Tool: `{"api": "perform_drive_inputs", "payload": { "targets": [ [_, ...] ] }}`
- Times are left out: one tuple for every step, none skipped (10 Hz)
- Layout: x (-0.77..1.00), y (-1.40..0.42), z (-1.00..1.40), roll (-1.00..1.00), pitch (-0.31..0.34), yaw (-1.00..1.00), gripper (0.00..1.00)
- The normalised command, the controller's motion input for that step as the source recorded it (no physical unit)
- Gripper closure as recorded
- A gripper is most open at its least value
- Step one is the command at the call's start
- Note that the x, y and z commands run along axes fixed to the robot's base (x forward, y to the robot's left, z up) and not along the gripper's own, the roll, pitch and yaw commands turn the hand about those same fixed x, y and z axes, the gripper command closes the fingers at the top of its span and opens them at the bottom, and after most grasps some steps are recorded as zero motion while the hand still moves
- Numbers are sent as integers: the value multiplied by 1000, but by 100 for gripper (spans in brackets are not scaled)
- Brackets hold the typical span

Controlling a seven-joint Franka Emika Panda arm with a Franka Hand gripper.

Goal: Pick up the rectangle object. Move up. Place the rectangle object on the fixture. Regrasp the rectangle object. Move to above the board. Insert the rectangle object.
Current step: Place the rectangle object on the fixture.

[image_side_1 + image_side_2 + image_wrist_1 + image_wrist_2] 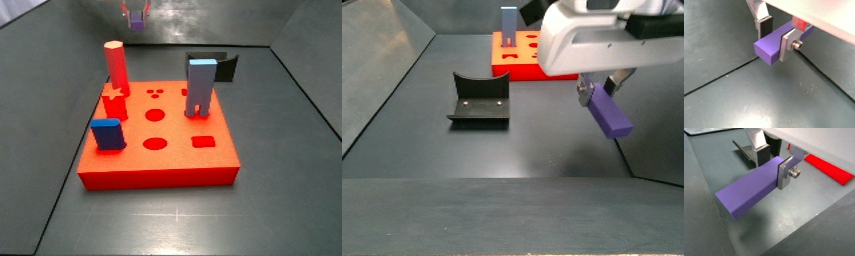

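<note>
The hand (777, 39) is clamped on the bar (773, 46), its silver fingers (789, 46) pressing both long faces near one end. In both wrist views the free end of the bar (749, 191) projects past the fingertips and hangs clear of the dark floor (744, 100). In a side view the hand (593, 87) sits below the white wrist housing (603, 40), and the bar (609, 113) slopes down from it, raised above the floor with nothing beneath it. The fixture (478, 98) stands on the floor well apart from the bar, its open front facing the camera; a wrist view shows the fixture (745, 150) just behind the fingers. The board (158, 139) lies flat on the floor beyond the fixture. On it stand a red peg (116, 66), a tall grey-blue block (201, 86) and a short blue block (107, 133). In that side view the hand (136, 17) appears small at the far end, above floor level, with the fixture (213, 64) behind the board.
</note>
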Motion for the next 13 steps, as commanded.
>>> {"api": "perform_drive_inputs", "payload": {
  "targets": [
    [-39, -9, 1000, 128, 113, 23, 100],
    [-40, -10, 1000, 121, 108, 23, 100],
    [-44, -6, 1000, 108, 100, 20, 100],
    [-39, -2, 910, 93, 90, 17, 100],
    [-35, 1, 796, 92, 92, 16, 100],
    [-27, -1, 680, 92, 94, 18, 100],
    [-19, 4, 520, 91, 102, 19, 100],
    [-15, 6, 398, 89, 108, 18, 100],
    [-13, 6, 273, 81, 105, 19, 100],
    [1000, -663, 13, -153, -85, -808, 100],
    [1000, -652, -39, -156, -75, -755, 100],
    [1000, -580, -37, -162, -90, -555, 100],
    [1000, -497, -38, -175, -94, -331, 100]
  ]
}}
